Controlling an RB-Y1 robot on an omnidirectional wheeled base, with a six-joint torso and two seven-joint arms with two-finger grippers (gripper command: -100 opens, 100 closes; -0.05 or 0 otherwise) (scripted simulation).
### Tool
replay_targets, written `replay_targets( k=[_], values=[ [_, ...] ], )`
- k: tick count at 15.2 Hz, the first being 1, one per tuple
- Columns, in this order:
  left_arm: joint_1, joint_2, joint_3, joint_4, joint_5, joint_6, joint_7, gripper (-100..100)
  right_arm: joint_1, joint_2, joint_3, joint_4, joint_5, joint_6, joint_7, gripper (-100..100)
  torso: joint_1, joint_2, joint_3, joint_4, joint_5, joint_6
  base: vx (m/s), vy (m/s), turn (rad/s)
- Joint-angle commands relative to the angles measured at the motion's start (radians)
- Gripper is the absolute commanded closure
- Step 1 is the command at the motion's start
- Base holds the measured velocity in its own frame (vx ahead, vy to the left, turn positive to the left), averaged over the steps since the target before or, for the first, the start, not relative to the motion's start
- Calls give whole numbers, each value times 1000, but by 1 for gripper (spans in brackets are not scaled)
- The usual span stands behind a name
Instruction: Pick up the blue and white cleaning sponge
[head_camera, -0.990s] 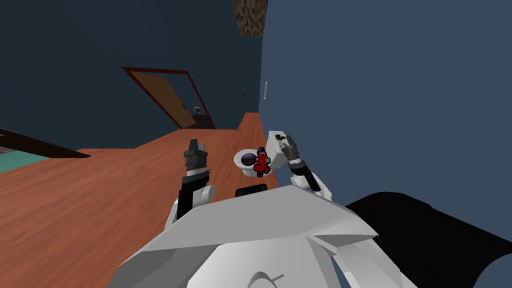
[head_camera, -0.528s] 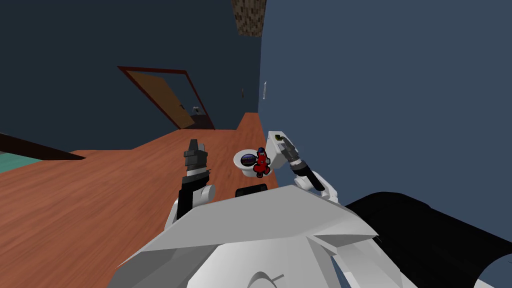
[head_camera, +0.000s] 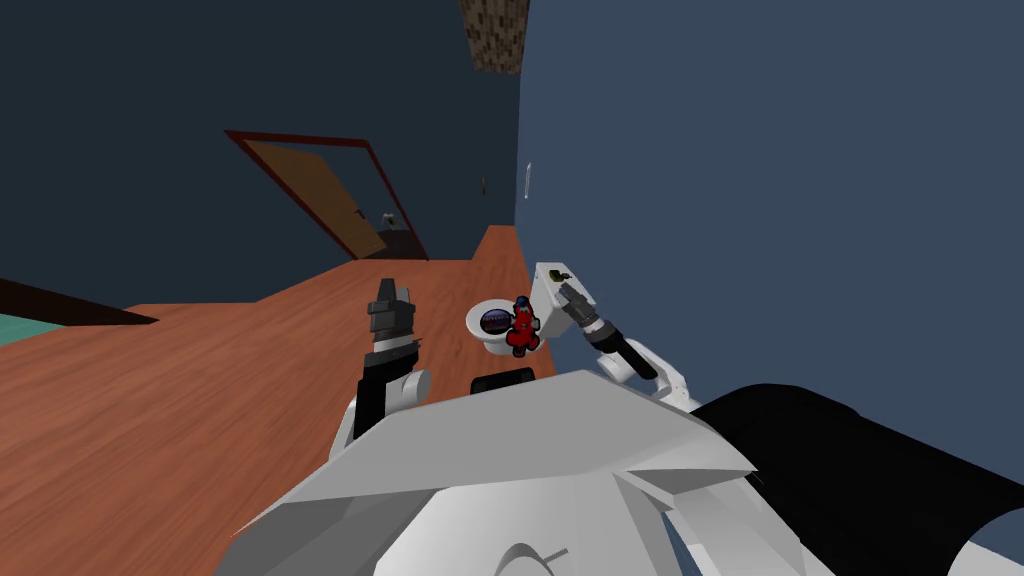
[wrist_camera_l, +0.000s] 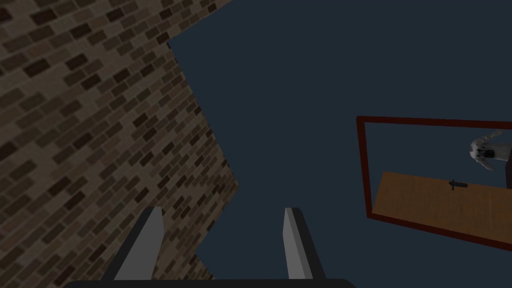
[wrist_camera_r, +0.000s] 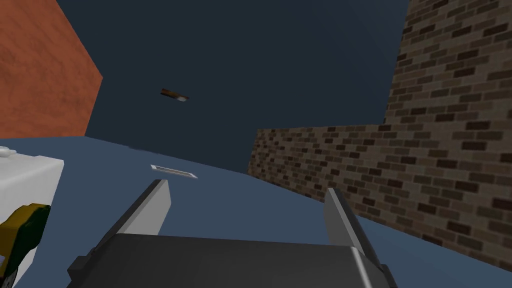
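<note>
A white toilet stands against the blue wall; its bowl (head_camera: 480, 330) holds dark blue water with pale stripes (head_camera: 496, 319). A red toy figure (head_camera: 521, 327) sits on the bowl's rim beside it. My right gripper (head_camera: 566, 292) hovers over the white tank (head_camera: 545, 300), open (wrist_camera_r: 247, 187) and holding nothing. A yellow and dark item (wrist_camera_r: 20, 235) lies on the tank's top (wrist_camera_r: 27, 172), just beside the gripper body. My left gripper (head_camera: 389, 288) is raised over the floor left of the bowl, open (wrist_camera_l: 223, 210) and holding nothing.
The wooden floor (head_camera: 200, 380) spreads out to the left. An open door in a dark red frame (head_camera: 330, 200) is in the far wall. The blue wall (head_camera: 750, 200) runs close along the right of the toilet. A black area (head_camera: 880, 470) lies at the lower right.
My right forearm has swung out to the right while its gripper stays over the tank, tilting more towards the bowl. The whole view has shifted a little. The left arm is still.
</note>
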Motion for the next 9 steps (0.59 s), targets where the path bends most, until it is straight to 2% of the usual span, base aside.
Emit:
replay_targets(
  k=[1,2,5,6,9],
  values=[
    [0,0,0,0,0,0,0,0,2,-34,1,0,-1,1,0,-100,0,0,0,0,0,0,12,0,1],
    [0,0,0,0,0,0,0,0,13,-67,5,21,-8,-6,-7,-100,0,0,0,0,0,0,20,1,-33],
    [0,0,0,0,0,0,0,0,13,-123,5,21,-8,-6,-7,-100,0,0,0,0,0,0,21,1,-21],
    [0,0,0,0,0,0,0,0,25,-153,9,42,-15,-13,-14,-100,0,0,0,0,0,0,21,1,-38],
    [0,0,0,0,0,0,0,0,25,-215,9,42,-15,-13,-14,-100,0,0,0,0,0,0,21,1,-21]
  ],
)
